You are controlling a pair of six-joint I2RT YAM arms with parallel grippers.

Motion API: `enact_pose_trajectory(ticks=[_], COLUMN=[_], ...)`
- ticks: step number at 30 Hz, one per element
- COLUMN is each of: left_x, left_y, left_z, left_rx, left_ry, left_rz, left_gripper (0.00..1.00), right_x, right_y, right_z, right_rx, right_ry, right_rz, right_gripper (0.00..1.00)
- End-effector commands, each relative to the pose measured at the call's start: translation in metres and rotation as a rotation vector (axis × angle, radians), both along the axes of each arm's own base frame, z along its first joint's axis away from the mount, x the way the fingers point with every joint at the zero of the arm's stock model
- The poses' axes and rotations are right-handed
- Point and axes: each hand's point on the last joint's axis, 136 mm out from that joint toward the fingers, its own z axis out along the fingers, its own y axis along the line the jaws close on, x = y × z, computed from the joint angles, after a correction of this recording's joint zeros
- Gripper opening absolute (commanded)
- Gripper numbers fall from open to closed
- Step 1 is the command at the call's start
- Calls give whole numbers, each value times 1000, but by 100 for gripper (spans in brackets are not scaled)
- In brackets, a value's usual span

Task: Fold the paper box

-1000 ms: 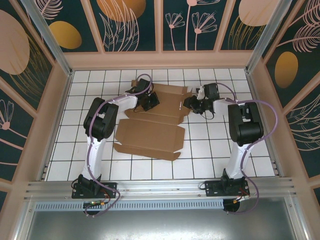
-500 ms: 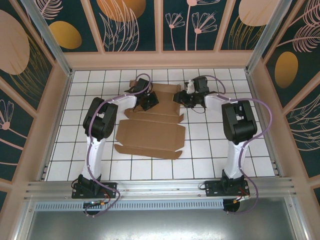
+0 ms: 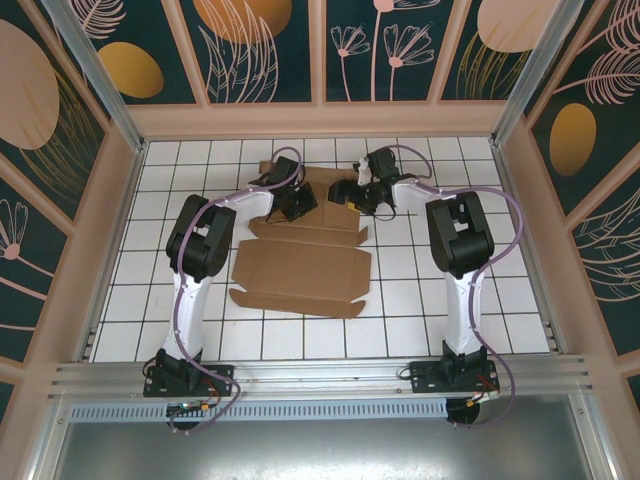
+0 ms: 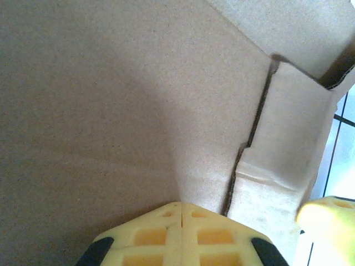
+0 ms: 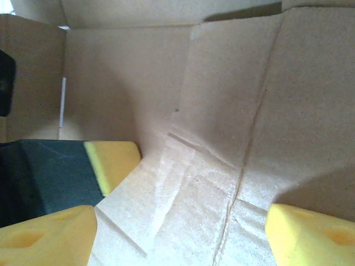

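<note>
Table (image 3: 420, 300): white tiles | walls (image 3: 260, 50): dark floral panels | paper box (image 3: 300, 272): mid-table

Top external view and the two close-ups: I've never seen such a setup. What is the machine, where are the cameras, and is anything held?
Two robot arms are bolted at the near edge of a tiled table. The top view looks down from above and behind: left arm on the left, right arm on the right. On it lies the paper box, a brown cardboard sheet, flat near the arms and partly folded up at the far end. The close-ups come from a camera on each wrist. The left arm's fingers are closed together against the cardboard; whether they pinch it is unclear. The right arm's fingers are open over a creased panel, gripping nothing.
</note>
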Motion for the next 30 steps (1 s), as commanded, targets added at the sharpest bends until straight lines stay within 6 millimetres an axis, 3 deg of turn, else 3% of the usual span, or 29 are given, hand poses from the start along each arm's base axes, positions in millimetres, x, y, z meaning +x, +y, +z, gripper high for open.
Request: enact_pose_trajectory(ticks=[1, 5, 10, 12, 15, 22, 30], left_x=[-12, -13, -12, -12, -12, -14, -12], left_y=[12, 13, 16, 17, 18, 18, 20], left_z=[-11, -12, -9, -7, -4, -7, -6], left_rx=[49, 48, 48, 46, 38, 32, 39], left_ry=[58, 62, 57, 53, 48, 55, 52], left_rz=[0, 2, 4, 8, 13, 13, 12], left_gripper=[0, 0, 0, 0, 0, 0, 0], right_x=[-6, -7, 5, 9, 11, 2, 2], right_y=[-18, -16, -15, -26, -49, -79, -89], right_z=[-45, -45, 25, 48, 67, 54, 53], right_rx=[-162, -185, -131, -148, -161, -160, -111], right_ry=[69, 62, -78, -129, -162, -115, -113], right_rz=[-19, -10, -17, -47, -96, -122, -144], right_gripper=[81, 82, 82, 80, 76, 71, 39])
